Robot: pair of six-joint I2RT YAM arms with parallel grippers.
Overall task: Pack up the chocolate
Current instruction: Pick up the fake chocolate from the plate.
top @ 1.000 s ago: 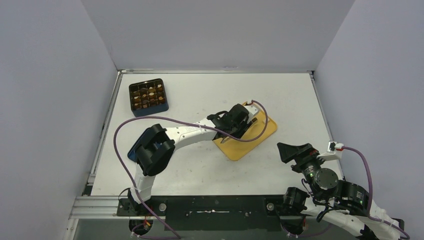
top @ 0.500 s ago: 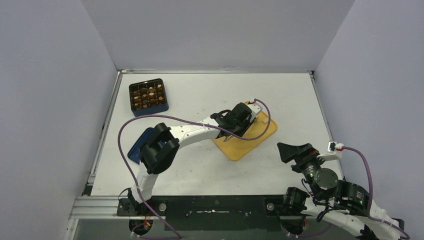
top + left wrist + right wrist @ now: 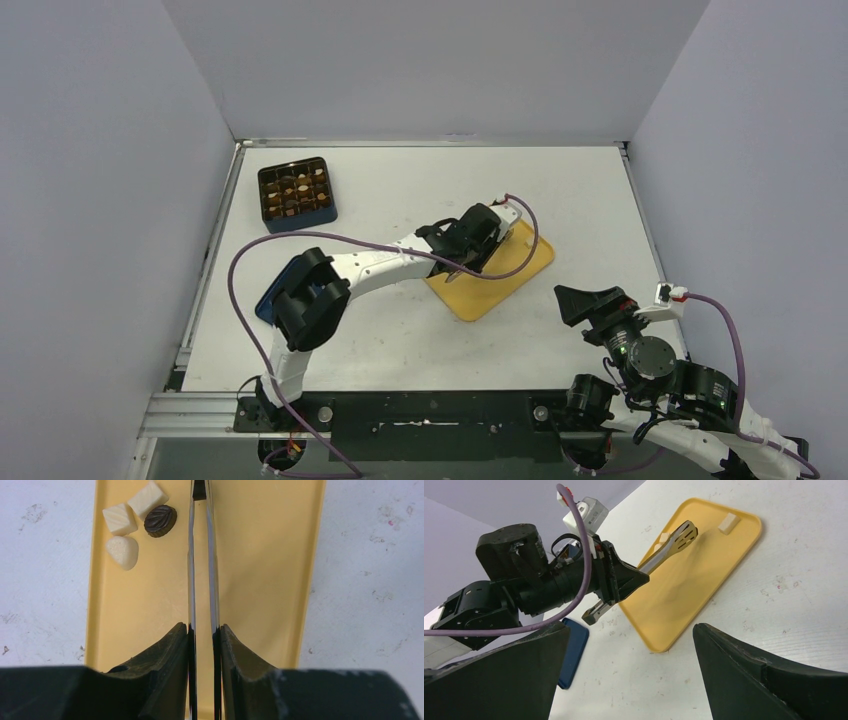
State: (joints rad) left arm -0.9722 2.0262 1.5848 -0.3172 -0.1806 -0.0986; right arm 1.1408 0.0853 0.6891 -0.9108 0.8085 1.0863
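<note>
Three cream-white chocolates [image 3: 120,519] and one dark leaf-shaped chocolate [image 3: 160,520] lie at the far left of the yellow tray [image 3: 260,555]. My left gripper [image 3: 202,630] is shut on the long metal tongs [image 3: 191,580], which reach out over the tray. A dark bit sits between the tong tips at the frame's top edge; I cannot tell what it is. In the top view the left gripper [image 3: 478,238] hovers over the tray [image 3: 500,285]. My right gripper [image 3: 631,627] is open and empty, near the tray's near right corner. A white piece [image 3: 727,523] lies at the tray's far end.
A dark compartment box [image 3: 296,194] holding several chocolates stands at the back left. Its blue lid [image 3: 272,298] lies on the table at the left, under the left arm's elbow. The right gripper [image 3: 580,300] is held up at the near right.
The left gripper with the tongs barely moved over the tray. The right arm has not moved.
</note>
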